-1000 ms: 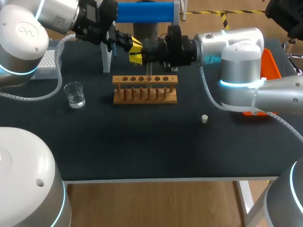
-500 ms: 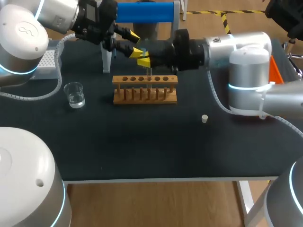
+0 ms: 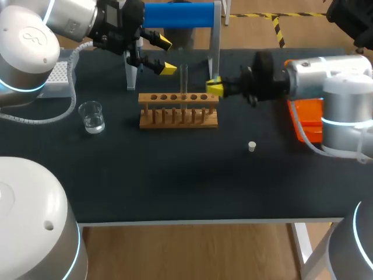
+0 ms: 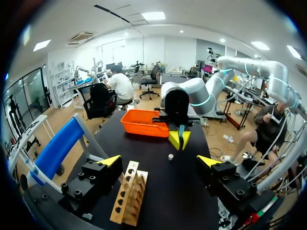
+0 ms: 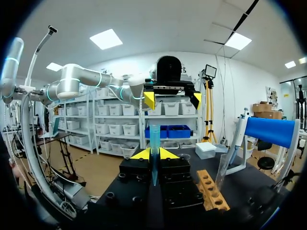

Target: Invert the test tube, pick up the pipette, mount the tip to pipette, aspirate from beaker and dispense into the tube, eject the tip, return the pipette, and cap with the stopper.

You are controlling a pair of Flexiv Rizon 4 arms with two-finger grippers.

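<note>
A clear test tube [image 3: 183,79] stands upright in a hole of the wooden rack [image 3: 178,109], with nothing touching it. My left gripper [image 3: 166,55] hangs open just left of the tube and above the rack. In the left wrist view its jaws [image 4: 159,162] are wide apart and empty over the rack [image 4: 128,199]. My right gripper [image 3: 214,87] is shut at the rack's right end, a short way from the tube [image 5: 221,172]. A thin teal strip shows between its tips [image 5: 154,154]. The beaker [image 3: 91,115] of water sits left of the rack. The white stopper [image 3: 252,146] lies on the mat to the front right.
Behind the rack is a stand with a blue top bar [image 3: 178,14]. A pipette [image 5: 238,143] hangs from it. A tip box [image 3: 58,76] sits at the far left under my left arm. An orange bin [image 3: 309,116] lies at the right, beneath my right arm.
My left gripper has opened; the tube now stands alone in the rack. My right gripper has drawn back to the right, away from the tube.
</note>
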